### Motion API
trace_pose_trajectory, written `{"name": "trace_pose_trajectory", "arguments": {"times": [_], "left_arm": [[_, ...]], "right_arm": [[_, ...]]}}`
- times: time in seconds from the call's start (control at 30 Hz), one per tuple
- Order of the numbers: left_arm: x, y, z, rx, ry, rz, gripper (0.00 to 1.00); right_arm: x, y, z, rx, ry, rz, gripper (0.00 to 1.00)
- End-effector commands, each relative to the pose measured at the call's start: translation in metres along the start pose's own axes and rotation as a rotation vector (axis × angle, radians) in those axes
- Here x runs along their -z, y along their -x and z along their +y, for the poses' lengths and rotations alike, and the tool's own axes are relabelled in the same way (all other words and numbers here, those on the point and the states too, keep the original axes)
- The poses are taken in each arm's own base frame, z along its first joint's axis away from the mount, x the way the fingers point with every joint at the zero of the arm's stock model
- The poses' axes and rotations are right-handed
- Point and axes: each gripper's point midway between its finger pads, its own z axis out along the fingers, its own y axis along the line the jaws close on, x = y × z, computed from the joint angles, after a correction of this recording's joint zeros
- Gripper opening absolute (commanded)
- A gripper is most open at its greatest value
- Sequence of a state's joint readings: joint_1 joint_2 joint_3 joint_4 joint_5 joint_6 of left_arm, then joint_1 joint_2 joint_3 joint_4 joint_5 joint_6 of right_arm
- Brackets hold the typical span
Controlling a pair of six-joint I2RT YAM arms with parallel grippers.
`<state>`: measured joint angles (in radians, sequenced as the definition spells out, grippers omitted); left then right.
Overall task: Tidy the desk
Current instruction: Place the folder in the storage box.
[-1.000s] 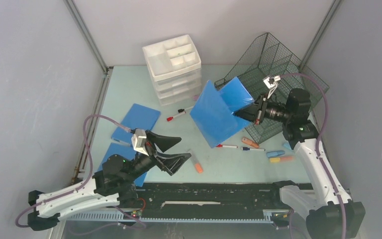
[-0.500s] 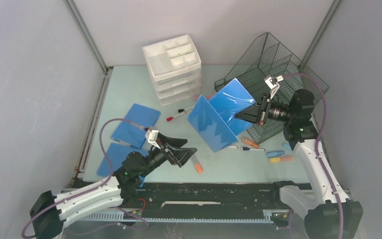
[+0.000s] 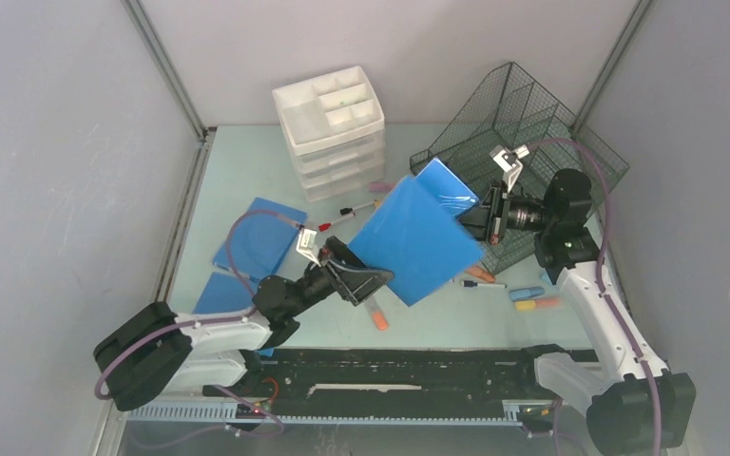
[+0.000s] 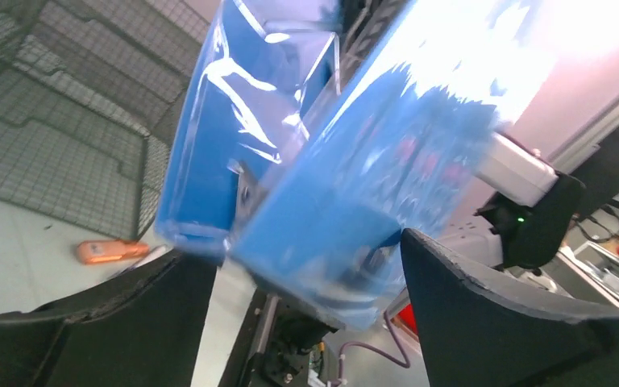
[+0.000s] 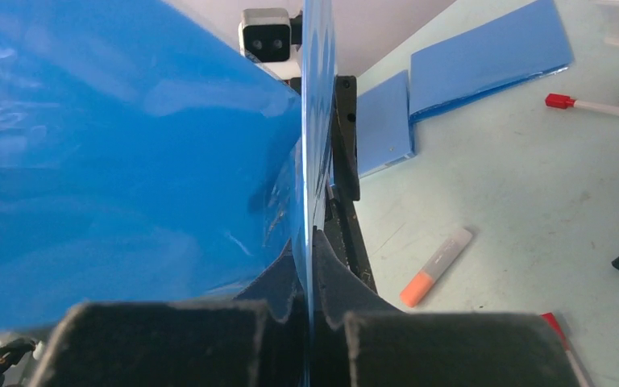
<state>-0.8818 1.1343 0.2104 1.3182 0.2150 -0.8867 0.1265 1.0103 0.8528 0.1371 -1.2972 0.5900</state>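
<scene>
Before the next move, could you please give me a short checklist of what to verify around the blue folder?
1. Right gripper shut on the blue folder: ok.
2. Left gripper open: ok.
3. Folder's lower edge between the left fingers: ok, seen in the left wrist view.
4. Folder's leaves closed together: not ok, they gape apart.
5. Orange marker on the desk clear of the left gripper: ok.
</scene>
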Motion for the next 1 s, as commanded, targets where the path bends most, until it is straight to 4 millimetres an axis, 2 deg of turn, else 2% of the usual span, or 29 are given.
{"name": "trace_pose_trajectory", "arguments": {"times": [0.0,0.03,0.17,0.23,0.37,0.5,0.57,0.67,0.97], "left_arm": [[-0.016,0.031,-0.046,-0.006,-0.203,-0.076,0.87],[-0.017,0.032,-0.047,-0.013,-0.21,-0.077,0.82],[-0.019,0.032,-0.058,-0.034,-0.259,-0.05,0.5],[-0.02,0.029,-0.058,-0.026,-0.267,-0.033,0.38],[-0.02,0.022,-0.055,0.004,-0.265,0.003,0.24],[-0.016,0.022,-0.049,0.03,-0.245,0.008,0.05],[-0.013,0.025,-0.046,0.04,-0.231,-0.004,0.01],[-0.006,0.029,-0.043,0.056,-0.214,-0.024,0.0],[0.024,0.051,-0.042,0.115,-0.17,-0.144,0.0]], "right_arm": [[-0.006,-0.006,0.011,0.022,0.074,0.045,0.0],[-0.007,-0.008,0.012,0.021,0.083,0.054,0.0],[-0.013,-0.013,0.012,0.019,0.1,0.074,0.0],[-0.015,-0.015,0.012,0.02,0.105,0.08,0.0],[-0.016,-0.016,0.01,0.031,0.099,0.078,0.0],[-0.014,-0.014,0.008,0.077,0.066,0.07,0.0],[-0.014,-0.013,0.006,0.105,0.043,0.066,0.09],[-0.012,-0.017,0.004,0.104,0.028,0.075,0.26],[-0.012,-0.018,0.004,0.135,0.031,0.079,0.54]]}}
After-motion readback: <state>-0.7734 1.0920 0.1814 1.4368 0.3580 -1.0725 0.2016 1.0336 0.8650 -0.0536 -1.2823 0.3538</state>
